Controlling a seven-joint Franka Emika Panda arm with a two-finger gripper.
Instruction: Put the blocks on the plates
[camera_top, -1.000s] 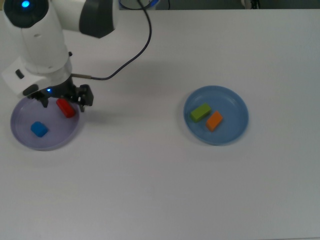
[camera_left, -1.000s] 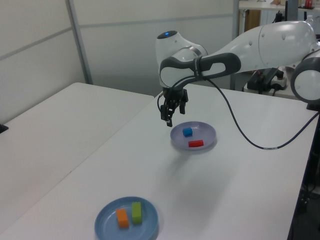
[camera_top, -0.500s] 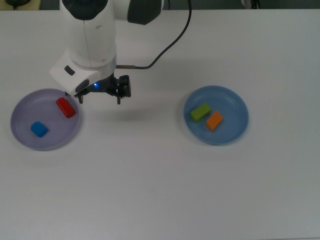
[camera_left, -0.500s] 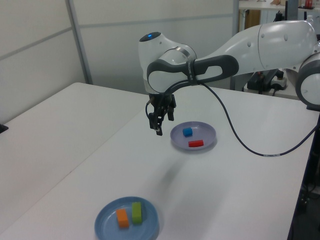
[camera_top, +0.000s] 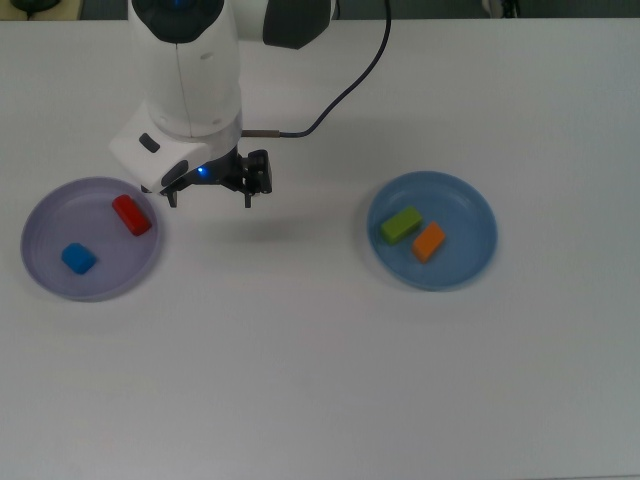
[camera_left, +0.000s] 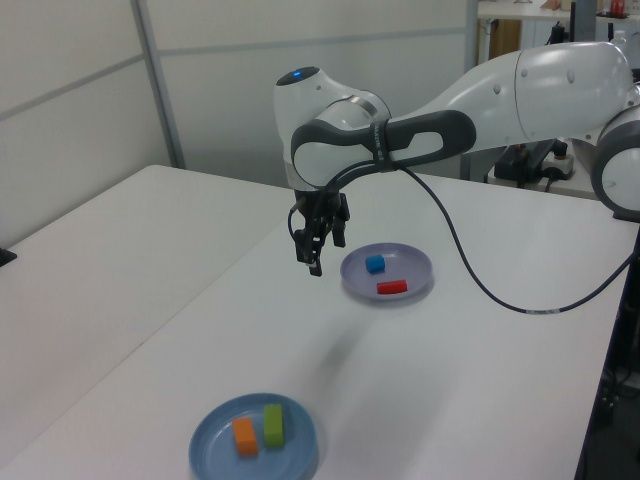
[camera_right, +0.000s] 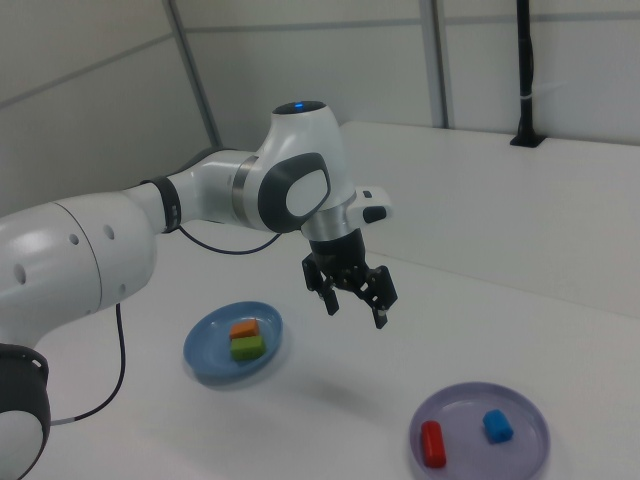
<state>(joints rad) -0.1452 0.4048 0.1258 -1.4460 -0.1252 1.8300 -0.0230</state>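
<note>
1. The right view shows the gripper (camera_right: 355, 301) hanging above the white bench (camera_right: 560, 330) with its fingers (camera_right: 381, 308) spread and empty; the top view partly hides them under the arm's wrist.
2. The lavender plate (camera_top: 40, 275), round and shallow, holds the blue cube (camera_top: 78, 258) and the red bar (camera_top: 131, 215), lying apart.
3. The light blue plate (camera_top: 470, 200) carries the green block (camera_top: 401, 224) and the orange wedge (camera_top: 429, 241), just beside each other.
4. A dark cable (camera_top: 345, 90) loops from the arm.
</note>
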